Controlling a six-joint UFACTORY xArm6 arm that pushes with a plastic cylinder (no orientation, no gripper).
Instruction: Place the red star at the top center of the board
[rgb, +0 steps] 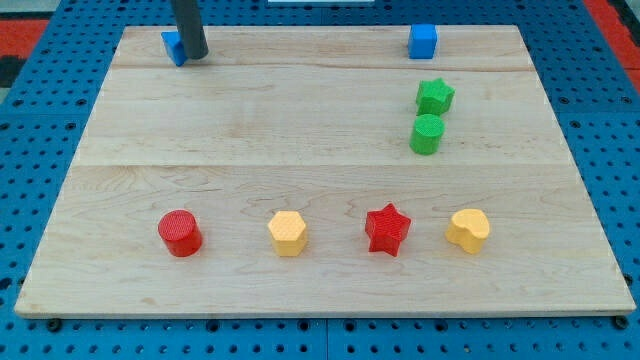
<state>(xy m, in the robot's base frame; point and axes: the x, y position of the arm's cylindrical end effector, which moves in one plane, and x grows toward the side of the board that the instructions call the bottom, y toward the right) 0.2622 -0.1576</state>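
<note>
The red star (387, 229) lies near the view's bottom, right of centre, between a yellow hexagon (288, 233) on its left and a yellow heart-shaped block (468, 229) on its right. My tip (193, 55) is at the view's top left, far from the star, touching or just beside a blue block (174, 46) that the rod partly hides.
A red cylinder (180, 232) sits at the bottom left. A blue cube (423, 41) is at the top right. A green star (435, 96) and a green cylinder (427, 133) sit below it. The wooden board (300, 110) lies on a blue pegboard.
</note>
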